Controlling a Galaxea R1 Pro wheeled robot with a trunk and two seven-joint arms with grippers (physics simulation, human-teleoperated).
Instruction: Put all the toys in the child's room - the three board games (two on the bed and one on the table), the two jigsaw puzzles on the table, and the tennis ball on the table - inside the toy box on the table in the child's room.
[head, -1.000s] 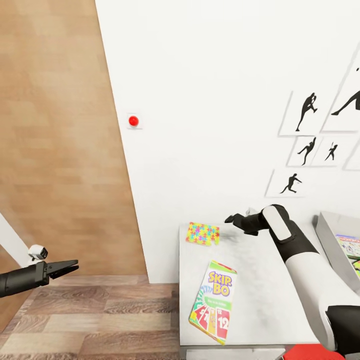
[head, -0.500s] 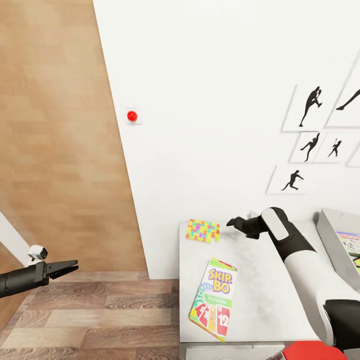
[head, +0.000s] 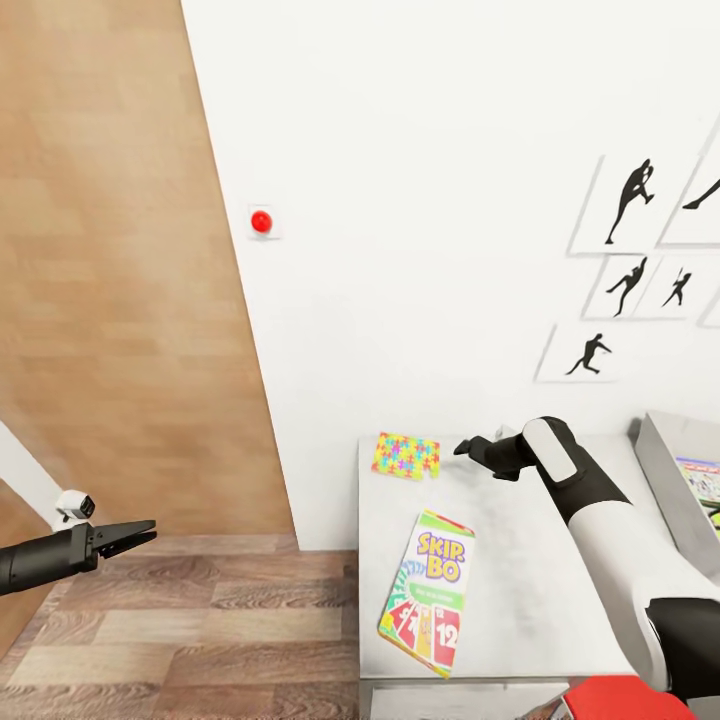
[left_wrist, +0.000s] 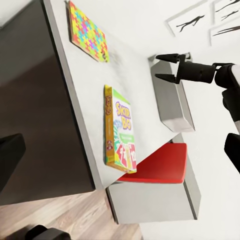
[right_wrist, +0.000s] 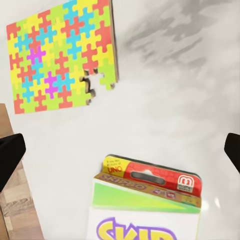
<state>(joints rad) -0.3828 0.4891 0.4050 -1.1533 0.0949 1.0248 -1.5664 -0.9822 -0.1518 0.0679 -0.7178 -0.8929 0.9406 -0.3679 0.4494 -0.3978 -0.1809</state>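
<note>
The right gripper (head: 462, 445) hangs just above the far part of the tabletop (head: 520, 590), its jaws apart and holding nothing; the left wrist view shows the two dark fingers (left_wrist: 166, 57) spread. Just to its left lies a jigsaw puzzle (head: 405, 456), flat on the tabletop with a notch missing at one corner. Nearer the robot, well apart from the puzzle, a Skip-Bo board game (head: 427, 593) lies flat close to the tabletop's left edge. A grey toy box (head: 675, 490) stands at the right end of the tabletop, with printed boxes showing inside it. The left gripper (head: 148, 528) hovers over the wood-plank floor (head: 200, 640), well left of the tabletop, jaws apart and empty. Silhouette pictures (head: 625, 205) hang on the white wall.
</note>
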